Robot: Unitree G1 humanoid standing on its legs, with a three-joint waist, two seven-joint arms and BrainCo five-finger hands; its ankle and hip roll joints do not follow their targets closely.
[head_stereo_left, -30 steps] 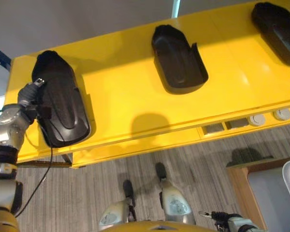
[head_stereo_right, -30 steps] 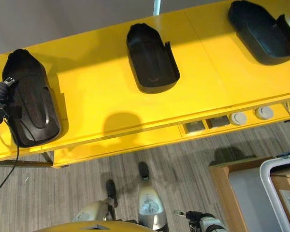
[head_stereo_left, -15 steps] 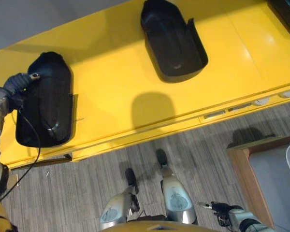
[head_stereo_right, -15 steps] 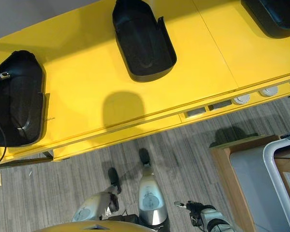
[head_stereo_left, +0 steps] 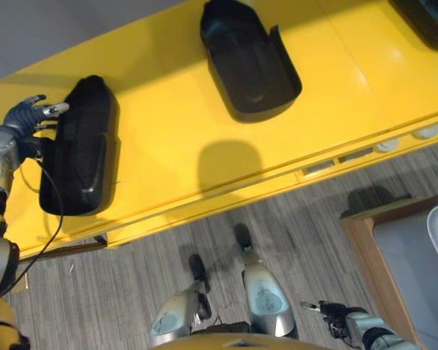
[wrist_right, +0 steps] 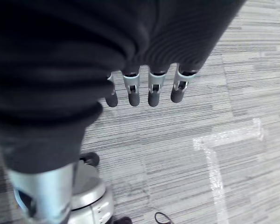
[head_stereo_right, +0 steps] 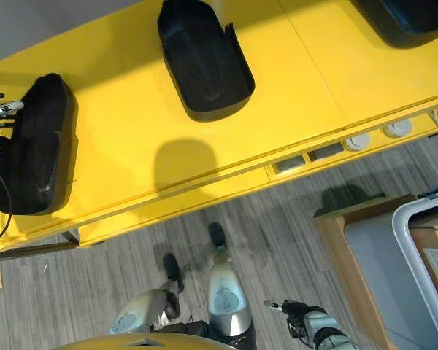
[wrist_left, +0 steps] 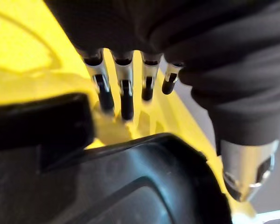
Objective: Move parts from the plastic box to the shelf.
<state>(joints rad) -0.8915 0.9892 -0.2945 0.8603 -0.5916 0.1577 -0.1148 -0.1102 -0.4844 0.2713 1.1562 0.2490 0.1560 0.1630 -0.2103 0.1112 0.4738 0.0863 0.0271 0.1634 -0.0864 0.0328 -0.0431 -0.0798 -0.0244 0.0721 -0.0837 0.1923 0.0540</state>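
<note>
On the yellow shelf (head_stereo_left: 175, 131) lie three black moulded parts. The left part (head_stereo_left: 80, 157) rests near the shelf's left end. My left hand (head_stereo_left: 29, 115) hovers just beside that part's far end, open with spread fingers (wrist_left: 123, 91) over the yellow surface, the part (wrist_left: 130, 186) below them. A second part (head_stereo_left: 248, 62) sits mid-shelf, and a third (head_stereo_right: 401, 18) at the far right. My right hand (head_stereo_left: 336, 317) hangs low at my side, fingers (wrist_right: 130, 91) straight over the floor, holding nothing.
Round white discs and dark square boxes lie on a lower shelf at the right. A wooden stand (head_stereo_left: 365, 248) with a white-rimmed box (head_stereo_right: 423, 248) is at the lower right. Grey carpet (head_stereo_left: 117, 292) runs under the shelf.
My left hand has let go of the left black part and spread its fingers beside it; the part now lies on the shelf. The camera has shifted too.
</note>
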